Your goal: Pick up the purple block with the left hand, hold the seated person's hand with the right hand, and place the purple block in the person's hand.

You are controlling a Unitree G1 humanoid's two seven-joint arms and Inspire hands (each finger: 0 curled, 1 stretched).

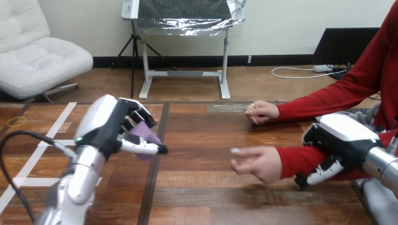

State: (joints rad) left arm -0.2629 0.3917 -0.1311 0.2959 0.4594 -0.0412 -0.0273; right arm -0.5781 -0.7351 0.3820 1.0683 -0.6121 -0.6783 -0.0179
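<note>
My left hand [109,127] is raised over the left half of the table, its fingers and thumb curled round the purple block [146,137], which shows between them. My right hand [339,138] lies at the right over the person's red-sleeved forearm [300,159], with its fingers curled down round it and fingertips [324,173] showing beneath. The person's hand [259,161] on that arm hovers over the table's middle, fingers loosely spread toward my left hand and nothing in it. A gap of bare table separates the block from that hand.
The person's other hand [261,112] rests closed on the far part of the wooden table [206,197]. White tape lines [44,140] and a small yellow ring [16,121] mark the table's left side. A dark seam [155,178] runs front to back.
</note>
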